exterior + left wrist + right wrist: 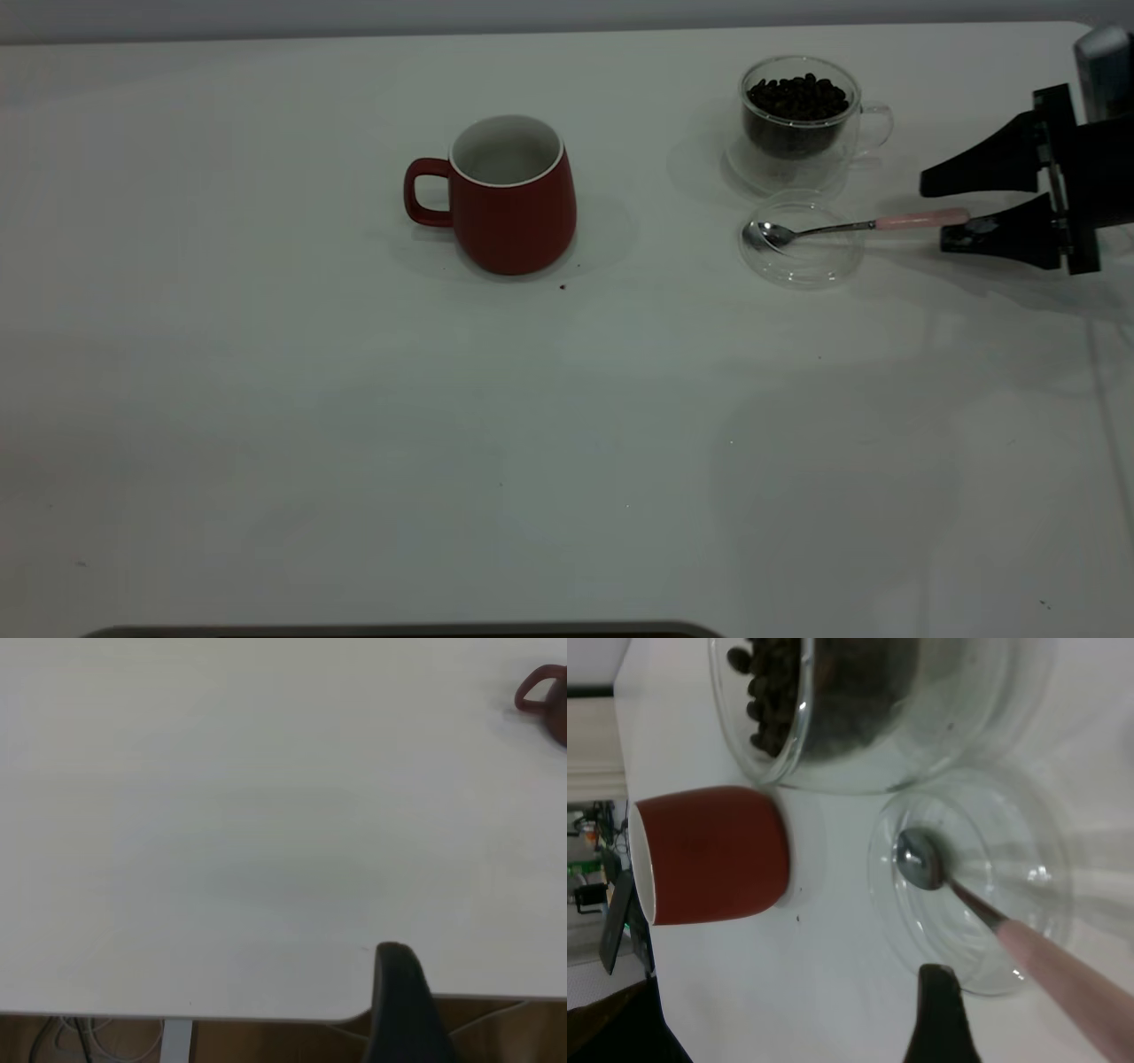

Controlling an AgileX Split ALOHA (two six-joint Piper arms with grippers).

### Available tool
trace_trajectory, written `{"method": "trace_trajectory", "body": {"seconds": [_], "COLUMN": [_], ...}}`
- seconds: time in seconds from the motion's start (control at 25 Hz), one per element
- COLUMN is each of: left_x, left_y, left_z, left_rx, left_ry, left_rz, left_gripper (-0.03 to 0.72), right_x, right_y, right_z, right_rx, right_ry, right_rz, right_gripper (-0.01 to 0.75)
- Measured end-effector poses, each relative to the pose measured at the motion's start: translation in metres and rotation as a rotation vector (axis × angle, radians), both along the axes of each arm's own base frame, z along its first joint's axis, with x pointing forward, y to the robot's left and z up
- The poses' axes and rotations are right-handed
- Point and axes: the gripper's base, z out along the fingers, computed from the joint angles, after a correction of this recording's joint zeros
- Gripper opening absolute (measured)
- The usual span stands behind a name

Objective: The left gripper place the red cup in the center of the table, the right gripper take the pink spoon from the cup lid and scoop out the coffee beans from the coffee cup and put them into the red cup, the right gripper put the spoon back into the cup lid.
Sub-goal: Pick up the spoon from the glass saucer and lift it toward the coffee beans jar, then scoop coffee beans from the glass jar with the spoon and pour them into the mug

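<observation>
open table — coffee cup beside spoon

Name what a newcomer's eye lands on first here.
The dark red matte mug stands out first, upright and empty near the middle of the white tabletop. Next, at far right, the clear glass cup filled with dark coffee beans, and in front of it the pink-handled metal spoon resting in the round glass lid. The open black right hand is beside the spoon's handle.
</observation>
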Motion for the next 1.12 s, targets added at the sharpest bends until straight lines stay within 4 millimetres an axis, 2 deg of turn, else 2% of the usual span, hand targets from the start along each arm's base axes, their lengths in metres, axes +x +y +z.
{"method": "trace_trajectory", "body": {"seconds": [0.24,0.36,0.4,0.52,0.6,0.64,0.72,0.88,1.0,1.12], "left_x": [0.0,0.0,0.0,0.0,0.0,0.0,0.0,0.0,0.0,0.0], "left_y": [0.0,0.0,0.0,0.0,0.0,0.0,0.0,0.0,0.0,0.0], "left_z": [0.0,0.0,0.0,0.0,0.0,0.0,0.0,0.0,0.0,0.0], "left_rx": [0.0,0.0,0.0,0.0,0.0,0.0,0.0,0.0,0.0,0.0], "left_ry": [0.0,0.0,0.0,0.0,0.0,0.0,0.0,0.0,0.0,0.0], "left_rz": [0.0,0.0,0.0,0.0,0.0,0.0,0.0,0.0,0.0,0.0], "left_gripper": [0.493,0.493,0.493,0.493,0.493,0.493,0.493,0.493,0.493,0.493], "right_x": [0.002,0.002,0.002,0.002,0.002,0.002,0.005,0.009,0.009,0.011], "right_y": [0.006,0.005,0.005,0.005,0.005,0.005,0.003,-0.017,-0.03,-0.033], "right_z": [-0.004,-0.006,-0.007,-0.007,-0.007,-0.004,0.008,0.038,0.068,0.103], "right_rx": [0.006,-0.008,-0.012,-0.016,-0.008,0.007,-0.021,-0.085,-0.115,-0.108], "right_ry": [-0.006,-0.002,-0.001,-0.001,-0.004,-0.011,-0.038,-0.075,-0.102,-0.152], "right_rz": [-0.011,-0.022,-0.024,-0.026,-0.019,-0.012,0.005,0.017,0.03,0.056], "right_gripper": [0.582,0.526,0.493,0.295,0.137,0.096,0.101,0.101,0.101,0.101]}}
